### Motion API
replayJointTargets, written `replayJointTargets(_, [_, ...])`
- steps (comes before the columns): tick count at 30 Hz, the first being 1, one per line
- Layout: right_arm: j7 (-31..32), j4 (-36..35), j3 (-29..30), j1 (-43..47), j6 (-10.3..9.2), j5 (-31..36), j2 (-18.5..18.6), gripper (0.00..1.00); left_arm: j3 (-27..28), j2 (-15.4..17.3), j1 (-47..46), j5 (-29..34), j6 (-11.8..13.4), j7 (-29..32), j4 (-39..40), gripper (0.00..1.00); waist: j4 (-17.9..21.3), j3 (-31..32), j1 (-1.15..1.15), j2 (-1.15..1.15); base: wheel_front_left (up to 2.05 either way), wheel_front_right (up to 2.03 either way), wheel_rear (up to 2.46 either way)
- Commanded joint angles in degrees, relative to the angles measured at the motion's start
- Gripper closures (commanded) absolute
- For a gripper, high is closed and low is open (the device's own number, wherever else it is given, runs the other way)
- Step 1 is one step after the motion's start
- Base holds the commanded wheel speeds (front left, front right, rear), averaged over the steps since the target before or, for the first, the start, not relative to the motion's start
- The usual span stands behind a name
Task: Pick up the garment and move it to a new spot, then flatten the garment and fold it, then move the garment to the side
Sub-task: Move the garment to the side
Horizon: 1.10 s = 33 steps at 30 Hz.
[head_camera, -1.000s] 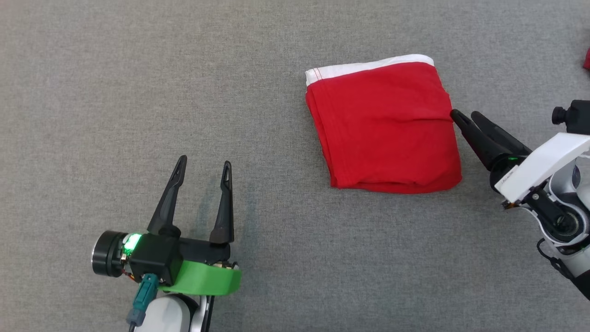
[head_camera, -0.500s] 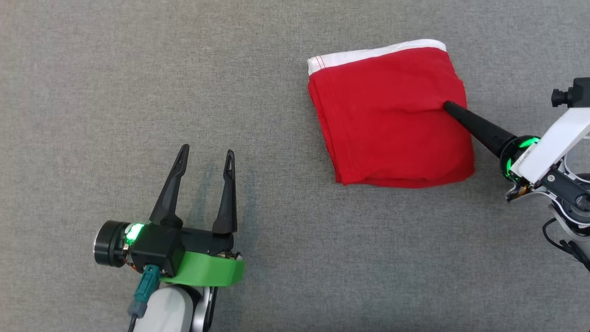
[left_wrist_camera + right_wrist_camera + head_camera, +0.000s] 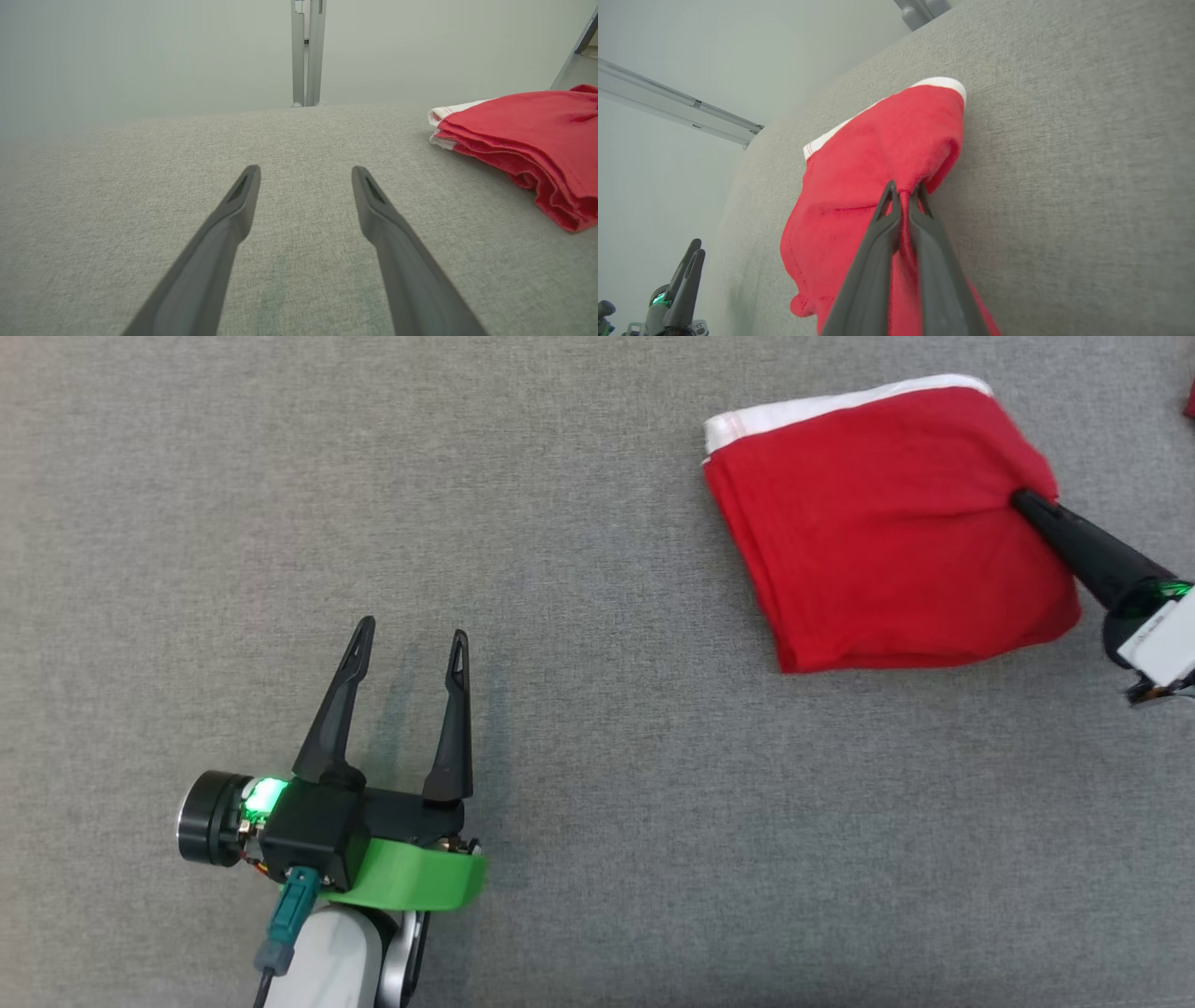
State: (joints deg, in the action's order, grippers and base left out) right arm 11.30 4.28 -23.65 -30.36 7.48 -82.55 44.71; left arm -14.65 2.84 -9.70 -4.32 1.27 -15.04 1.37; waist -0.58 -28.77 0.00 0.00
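Where the grey fabric surface is spread across the head view, a folded red garment with a white band along its far edge is seen lying at the upper right, well apart from the left gripper. Several stacked layers are shown along the garment's near edge in the left wrist view. The garment's right edge is pinched by the right gripper, whose jaws are clamped together on a gather of red cloth, and creases are drawn in the fabric toward that point. In the right wrist view the cloth is seen squeezed between the two dark fingers. The left gripper is held at the lower left of the head view, its jaws spread wide over bare grey surface and its fingers pointed up that view.
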Motion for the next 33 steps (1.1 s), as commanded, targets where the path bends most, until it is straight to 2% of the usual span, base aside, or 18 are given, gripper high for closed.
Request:
replayJointTargets(1, [-0.9, 0.0, 0.0, -0.7, 0.00, 1.7, 1.6, 1.00, 0.6, 0.2, -0.5, 0.6, -0.3, -0.2, -0.1, 0.00, 1.8, -0.9, 0.00, 0.00, 0.00, 0.00, 0.00])
replayJointTargets(8, [-5.4, 0.0, 1.2, -2.3, -0.01, 7.1, 11.4, 1.00, 1.8, 1.0, -1.0, 2.6, -1.8, -0.2, 0.5, 0.00, 5.4, -4.0, 0.00, 0.00, 0.00, 0.00, 0.00])
replayJointTargets(12, [-8.5, 1.2, 2.9, -3.0, -0.01, 7.8, 16.1, 1.00, 2.1, 1.2, -1.7, 3.3, -2.2, -0.1, 1.5, 0.00, 6.3, -5.9, 0.00, 0.00, 0.00, 0.00, 0.00])
replayJointTargets(22, [-14.3, 7.0, 3.2, -2.8, -0.03, 11.0, 27.6, 1.00, 2.0, 1.8, -3.0, 3.7, -3.2, -0.1, 3.3, 0.00, 6.1, -8.9, 0.00, 0.00, 0.00, 0.00, 0.00])
replayJointTargets(26, [-16.6, 10.0, 4.1, -3.7, -0.03, 10.0, 30.1, 1.00, 1.8, 1.9, -2.9, 3.8, -3.3, -0.1, 3.5, 0.00, 5.8, -9.3, 0.00, 0.00, 0.00, 0.00, 0.00])
replayJointTargets(33, [-18.1, 14.0, 4.1, -4.4, -0.04, 8.9, 31.5, 1.00, 1.8, 2.3, -3.5, 3.9, -3.4, -0.1, 4.0, 0.00, 5.6, -10.4, 0.00, 0.00, 0.00, 0.00, 0.00])
